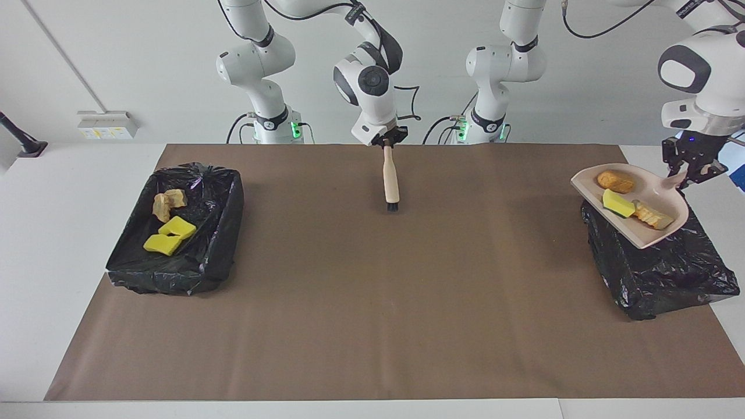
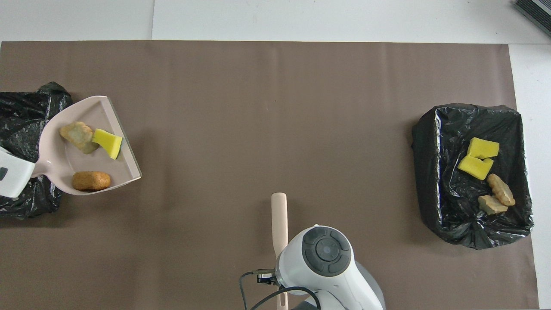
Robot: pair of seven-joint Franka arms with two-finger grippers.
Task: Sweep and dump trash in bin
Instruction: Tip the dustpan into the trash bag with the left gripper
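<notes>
My left gripper (image 1: 692,171) is shut on the handle of the pale pink dustpan (image 1: 640,233), which hangs over the black-bagged bin (image 1: 669,273) at the left arm's end of the table. Three pieces of trash lie in the pan: an orange-brown lump (image 1: 615,181), a yellow sponge chunk (image 1: 618,203) and a tan lump (image 1: 652,215). From overhead the dustpan (image 2: 60,159) overlaps that bin (image 2: 26,112). My right gripper (image 1: 388,141) is shut on the beige brush (image 1: 390,177), which hangs bristles down over the mat's middle.
A second black-lined bin (image 1: 224,233) sits at the right arm's end and holds several yellow and tan scraps (image 1: 166,230). The brown mat (image 1: 372,302) covers most of the white table.
</notes>
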